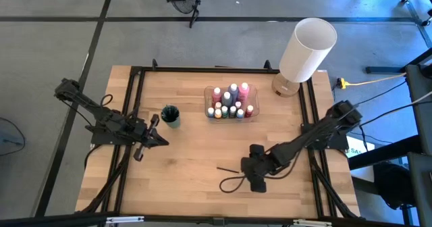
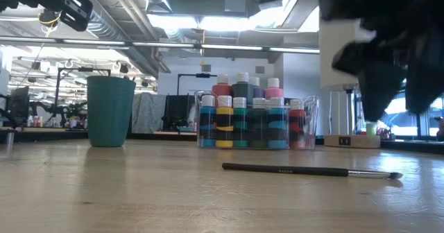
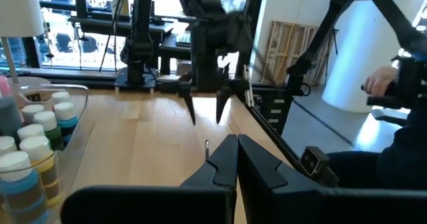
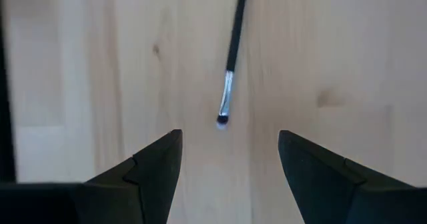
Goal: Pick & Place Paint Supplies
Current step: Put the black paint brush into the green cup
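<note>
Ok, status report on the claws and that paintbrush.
Right claw open, above paintbrush tip, not touching. Left claw shut, empty, waiting near teal cup. Nothing in the way.

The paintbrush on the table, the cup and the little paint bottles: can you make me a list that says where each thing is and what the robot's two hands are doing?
paintbrush: lying flat on the table, nothing holding it
right end effector: open, above the brush's tip, not touching
left end effector: shut, empty, waiting near the cup
teal cup: upright, to one side of the bottles
paint bottles: standing packed in a clear bin
white lamp: at the table's far right corner
</note>
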`<move>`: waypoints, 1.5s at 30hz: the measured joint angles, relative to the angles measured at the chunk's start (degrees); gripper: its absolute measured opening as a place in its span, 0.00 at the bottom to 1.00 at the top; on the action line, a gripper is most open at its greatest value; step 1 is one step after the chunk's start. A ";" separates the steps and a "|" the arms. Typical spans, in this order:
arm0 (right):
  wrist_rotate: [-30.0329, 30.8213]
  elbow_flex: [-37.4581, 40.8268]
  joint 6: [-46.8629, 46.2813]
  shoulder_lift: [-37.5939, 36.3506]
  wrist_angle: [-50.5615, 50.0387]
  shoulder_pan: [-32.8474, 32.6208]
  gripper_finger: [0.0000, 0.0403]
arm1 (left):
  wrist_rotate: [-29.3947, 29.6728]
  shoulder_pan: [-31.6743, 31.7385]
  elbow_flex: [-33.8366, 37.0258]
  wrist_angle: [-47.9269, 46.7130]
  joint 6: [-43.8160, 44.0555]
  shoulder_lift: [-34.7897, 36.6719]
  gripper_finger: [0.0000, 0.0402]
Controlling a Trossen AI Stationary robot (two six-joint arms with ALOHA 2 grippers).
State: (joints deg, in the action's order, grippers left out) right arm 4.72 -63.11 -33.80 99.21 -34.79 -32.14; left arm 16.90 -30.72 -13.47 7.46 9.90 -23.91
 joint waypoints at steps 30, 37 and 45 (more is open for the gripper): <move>-3.27 0.00 -0.37 7.77 4.55 1.13 0.63 | -1.67 0.00 -0.07 13.84 0.91 -15.23 0.01; -3.67 -0.02 -0.33 8.01 4.39 2.06 0.63 | -1.82 0.00 -0.07 13.80 0.91 -15.54 0.01; -2.26 -0.02 0.99 8.06 4.57 2.67 0.63 | -1.99 0.00 -0.07 13.79 0.75 -15.53 0.01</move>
State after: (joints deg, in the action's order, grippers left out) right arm 2.46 -63.13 -32.81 107.27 -30.22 -29.47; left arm 14.91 -30.72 -13.54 21.26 10.66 -39.44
